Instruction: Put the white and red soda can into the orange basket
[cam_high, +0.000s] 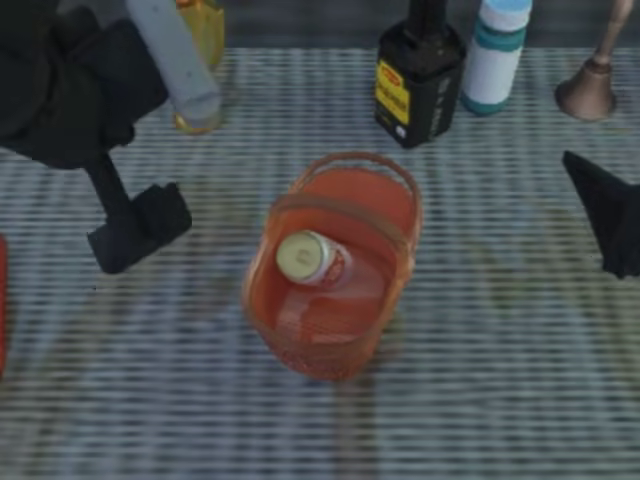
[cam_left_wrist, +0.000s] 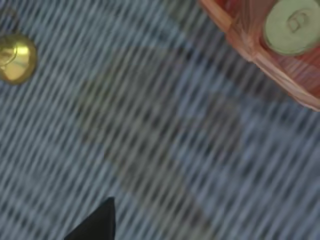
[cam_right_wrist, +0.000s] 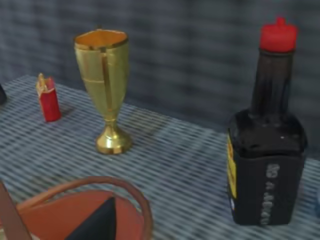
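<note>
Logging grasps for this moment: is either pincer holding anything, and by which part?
Nothing is held. The small white and red metal soda can lies inside the orange woven basket; the left pincer hovers left of it, the right pincer at the right edge.

Whole tabletop is covered in a blue-grey and white striped woven cloth, pretty evenly lit with soft shadows. Behind it there's just a dim grey-blue wall.

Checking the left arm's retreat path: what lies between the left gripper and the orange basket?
Only bare woven table: in the top view, nothing sits between the left gripper and the orange basket holding the white and red soda can.
</note>
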